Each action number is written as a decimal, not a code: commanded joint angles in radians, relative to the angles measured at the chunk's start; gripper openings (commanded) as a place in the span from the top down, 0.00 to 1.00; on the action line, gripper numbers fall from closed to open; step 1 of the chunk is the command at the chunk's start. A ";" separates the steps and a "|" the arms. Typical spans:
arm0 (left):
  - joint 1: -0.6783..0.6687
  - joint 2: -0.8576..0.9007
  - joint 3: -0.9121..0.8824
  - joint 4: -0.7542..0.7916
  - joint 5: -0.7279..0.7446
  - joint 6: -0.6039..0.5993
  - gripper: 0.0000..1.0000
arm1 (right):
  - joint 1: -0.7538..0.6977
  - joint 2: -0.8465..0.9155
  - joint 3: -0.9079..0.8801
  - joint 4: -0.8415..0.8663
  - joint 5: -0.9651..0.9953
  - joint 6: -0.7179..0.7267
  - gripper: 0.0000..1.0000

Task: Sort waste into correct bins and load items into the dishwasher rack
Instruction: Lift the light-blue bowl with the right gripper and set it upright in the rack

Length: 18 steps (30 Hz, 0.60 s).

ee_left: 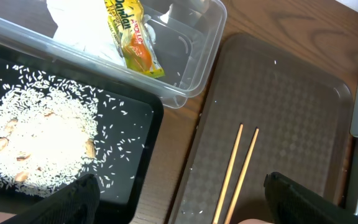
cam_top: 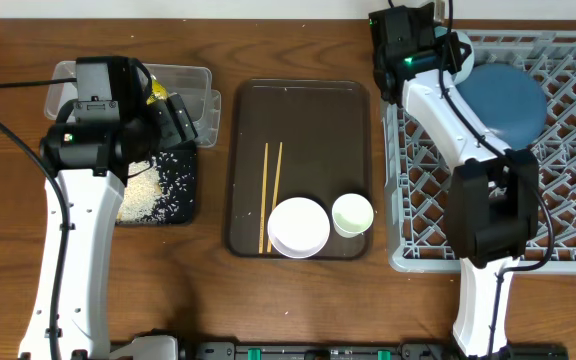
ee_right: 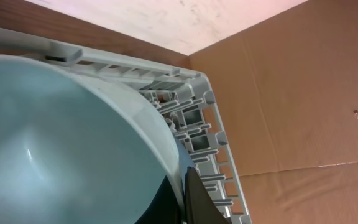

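My left gripper point(cam_top: 183, 120) point(ee_left: 182, 182) is open and empty above the gap between the black tray point(cam_top: 183, 185) point(ee_left: 129, 124) and the brown tray. Rice scraps point(cam_top: 140, 195) point(ee_left: 42, 143) lie in the black tray. The clear tub point(cam_top: 193, 75) point(ee_left: 191, 56) holds the yellow-green wrapper point(cam_top: 156, 92) point(ee_left: 132, 37) and the white napkin point(ee_left: 73, 18). My right gripper point(cam_top: 456, 55) point(ee_right: 185, 186) is shut on the rim of the light blue bowl point(ee_right: 55, 137) over the far left corner of the grey rack point(cam_top: 568, 200) point(ee_right: 197, 118). The dark blue plate point(cam_top: 503, 100) stands in the rack.
The brown serving tray point(cam_top: 303, 110) point(ee_left: 284, 93) lies between the bins and the rack. It holds the chopsticks point(cam_top: 272, 190) point(ee_left: 238, 168), the white bowl point(cam_top: 299, 227) and the pale green cup point(cam_top: 352, 214). A cardboard wall point(ee_right: 291, 93) stands to the right of the rack.
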 commanded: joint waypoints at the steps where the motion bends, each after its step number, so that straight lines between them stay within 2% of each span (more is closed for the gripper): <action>1: 0.003 0.008 -0.001 -0.002 -0.006 0.003 0.13 | -0.007 0.034 -0.002 -0.003 -0.025 0.018 0.99; 13: 0.003 0.008 -0.001 -0.002 -0.006 0.002 0.13 | 0.041 0.076 -0.002 0.002 -0.023 -0.014 0.99; 17: 0.003 0.008 -0.001 -0.002 -0.006 0.002 0.13 | 0.073 0.076 -0.002 -0.002 -0.023 -0.021 0.95; 18: 0.003 0.008 -0.001 -0.002 -0.006 0.003 0.13 | 0.079 0.076 -0.002 -0.003 -0.023 -0.024 0.90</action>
